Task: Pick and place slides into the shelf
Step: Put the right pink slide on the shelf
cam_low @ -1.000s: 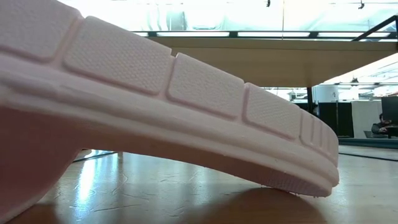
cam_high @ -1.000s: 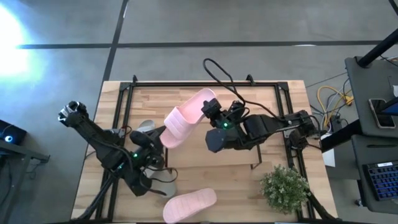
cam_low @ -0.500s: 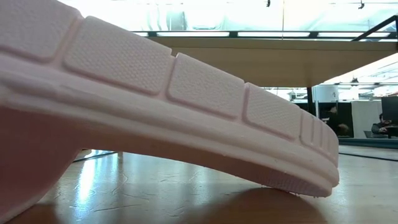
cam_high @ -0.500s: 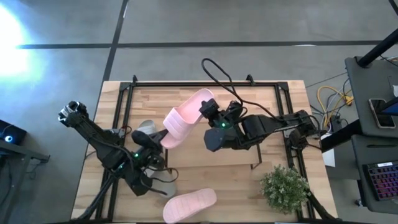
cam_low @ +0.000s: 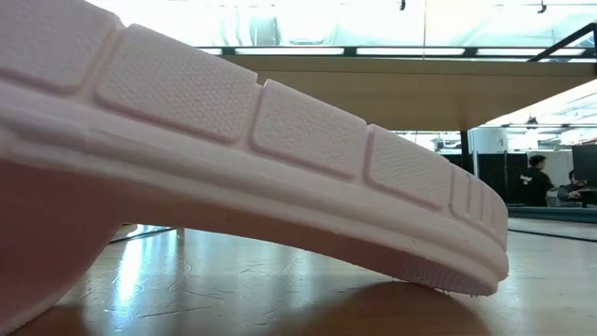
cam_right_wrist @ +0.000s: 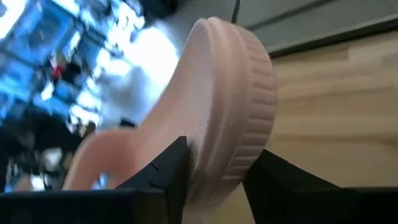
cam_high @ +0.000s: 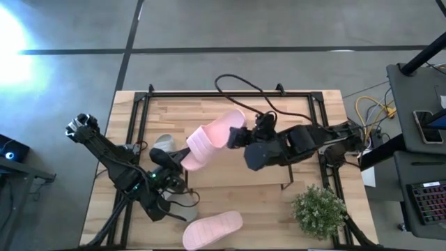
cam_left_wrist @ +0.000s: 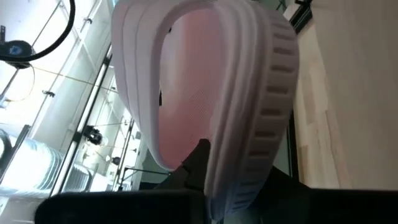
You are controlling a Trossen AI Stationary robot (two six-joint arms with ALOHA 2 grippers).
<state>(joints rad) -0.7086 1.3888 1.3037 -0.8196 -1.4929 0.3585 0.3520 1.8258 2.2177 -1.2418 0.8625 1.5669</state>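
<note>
A pale pink slide (cam_high: pixel 212 138) hangs above the shelf's plank top (cam_high: pixel 293 111) between my two grippers. My left gripper (cam_high: pixel 182 162) is shut on its near-left end. My right gripper (cam_high: pixel 238 137) stands with a finger on either side of its far-right end (cam_right_wrist: pixel 230 99). A second pink slide (cam_high: pixel 212 230) lies at the table's near edge and fills the low view (cam_low: pixel 233 168), one end on the wood. Two grey-green slides (cam_high: pixel 164 143) (cam_high: pixel 187 209) lie partly hidden under my left arm. My left gripper holds the pink slide by its strap end. One finger (cam_left_wrist: pixel 198 163) lies on the footbed (cam_left_wrist: pixel 186 112) under the strap; the sole hides the other. It comes roughly level from the near left. The slide is clear of the shelf. Whether my right gripper touches the slide I cannot tell.
A small bushy green plant (cam_high: pixel 319 209) stands at the near right. Black metal frames (cam_high: pixel 143 125) (cam_high: pixel 320 139) run along the shelf's ends. A black cable (cam_high: pixel 240 85) loops over the far side. People show far off in the room (cam_low: pixel 536 177).
My right gripper has moved toward the table's near edge and rolled. The pink slide's far end has swung with it toward the right and lower, while its near-left end has stayed at my left gripper.
</note>
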